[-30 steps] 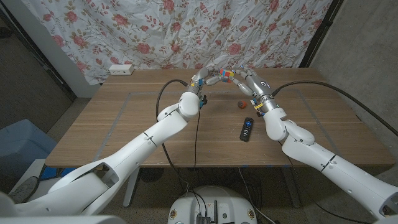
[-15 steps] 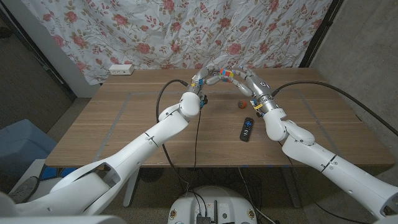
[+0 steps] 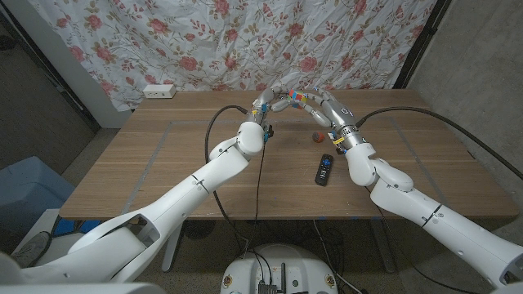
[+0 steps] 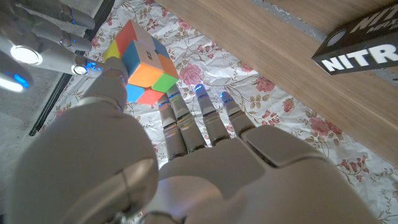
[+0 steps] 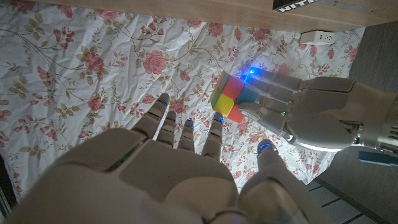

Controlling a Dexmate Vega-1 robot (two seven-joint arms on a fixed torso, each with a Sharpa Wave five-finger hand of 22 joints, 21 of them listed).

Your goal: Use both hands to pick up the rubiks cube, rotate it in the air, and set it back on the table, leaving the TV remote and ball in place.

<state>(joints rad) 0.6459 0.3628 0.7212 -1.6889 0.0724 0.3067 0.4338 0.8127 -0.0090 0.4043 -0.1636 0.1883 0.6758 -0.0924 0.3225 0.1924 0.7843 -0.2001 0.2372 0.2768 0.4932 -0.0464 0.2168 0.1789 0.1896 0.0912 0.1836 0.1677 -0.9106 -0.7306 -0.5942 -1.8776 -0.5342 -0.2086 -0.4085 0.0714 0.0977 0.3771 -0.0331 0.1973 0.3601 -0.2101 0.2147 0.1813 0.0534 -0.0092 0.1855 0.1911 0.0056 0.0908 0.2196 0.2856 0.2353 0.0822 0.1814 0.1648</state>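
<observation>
Holding rubiks cube [image 3: 295,97] aloft: left hand [image 3: 270,95], right hand [image 3: 320,103].

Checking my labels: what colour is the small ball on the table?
The ball is red, clearest in the head view, lying just beyond the remote.

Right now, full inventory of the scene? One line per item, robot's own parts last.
Multicoloured Rubik's cube: 1, orange, green, blue, yellow and pink faces, up in the air between both hands above the table's far side.
Small red ball: 1, red, on the table by the right arm.
Black TV remote: 1, black, on the table, nearer the robot than the ball.
Wooden table: 1, brown.
Floral curtain: 1, white with pink roses, behind the table.
White power strip: 1, white, at the table's far left edge.
Black box with white lettering: 1, on the wood, partly cut off.
Left hand: 1, white, touching the cube.
Right hand: 1, white, on the cube's other side.
</observation>
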